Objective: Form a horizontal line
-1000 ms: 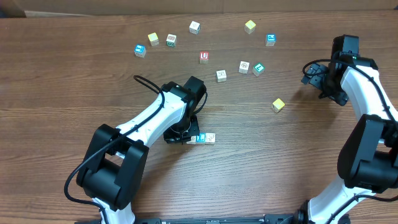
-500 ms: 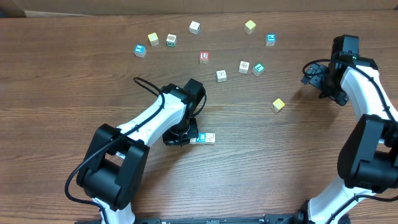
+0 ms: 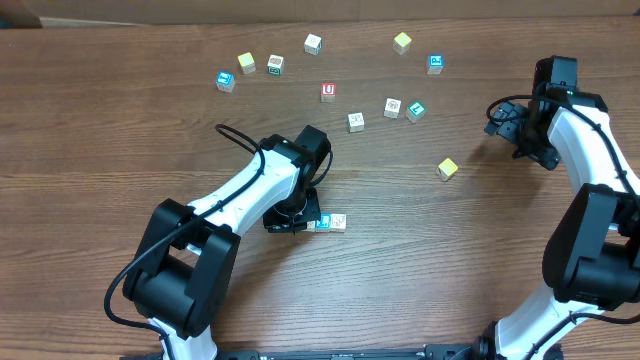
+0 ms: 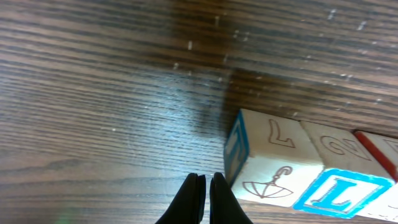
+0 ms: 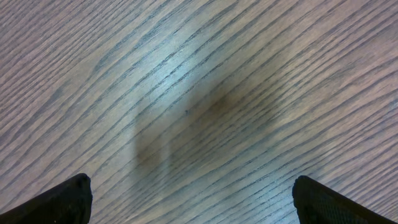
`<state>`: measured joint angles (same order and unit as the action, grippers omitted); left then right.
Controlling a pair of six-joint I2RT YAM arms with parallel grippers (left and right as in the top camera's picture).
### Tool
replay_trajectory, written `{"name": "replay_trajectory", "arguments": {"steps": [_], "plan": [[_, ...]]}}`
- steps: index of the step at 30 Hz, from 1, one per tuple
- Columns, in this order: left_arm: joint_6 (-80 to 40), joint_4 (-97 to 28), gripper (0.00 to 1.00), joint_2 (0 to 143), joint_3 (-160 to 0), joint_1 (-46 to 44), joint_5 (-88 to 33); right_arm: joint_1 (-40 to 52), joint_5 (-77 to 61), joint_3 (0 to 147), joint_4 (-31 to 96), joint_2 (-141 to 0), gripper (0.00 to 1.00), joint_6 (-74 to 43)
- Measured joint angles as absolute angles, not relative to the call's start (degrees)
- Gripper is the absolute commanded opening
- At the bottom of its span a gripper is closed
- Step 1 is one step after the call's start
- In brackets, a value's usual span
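A row of small touching wooden letter cubes (image 3: 328,222) lies near-centre on the brown wooden desk (image 3: 100,130), just right of the left tool (image 4: 206,186), which is pinched shut and empty. Cubes are likely light, rigid and slide easily: push the flat end face or pinch opposite sides. The right tool (image 5: 189,193) gapes wide, empty.

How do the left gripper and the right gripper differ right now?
The left gripper is shut, the right gripper wide open. The left gripper sits beside the row of letter cubes; the right gripper hangs over bare table. Both hold nothing.
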<state>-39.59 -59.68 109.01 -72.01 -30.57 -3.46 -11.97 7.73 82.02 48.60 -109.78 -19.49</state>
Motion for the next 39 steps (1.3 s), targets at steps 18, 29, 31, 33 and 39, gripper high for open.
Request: {"name": "replay_trajectory", "arguments": {"steps": [18,29,31,33,39], "plan": [[-38.59,-59.51,0.04,109.01,-72.01,-30.57,-4.8,-11.97,7.73,82.02,48.6,-109.78,1.0,-19.46],[-38.59,-59.53,0.06,109.01,-72.01,-30.57,-5.19,-11.97,7.73,82.02,48.58,-109.78,1.0,-19.46],[-38.57,-59.55,0.07,109.01,-72.01,-30.57,-5.21,-11.97,7.73,82.02,48.58,-109.78,1.0,-19.46],[-38.22,-59.66,0.09,109.01,-72.01,-30.57,-5.21,-11.97,7.75,82.02,48.62,-109.78,1.0,-19.49],[-35.66,-60.27,0.11,109.01,-72.01,-30.26,-5.39,-11.97,7.73,82.02,48.58,-109.78,1.0,-19.49]]}}
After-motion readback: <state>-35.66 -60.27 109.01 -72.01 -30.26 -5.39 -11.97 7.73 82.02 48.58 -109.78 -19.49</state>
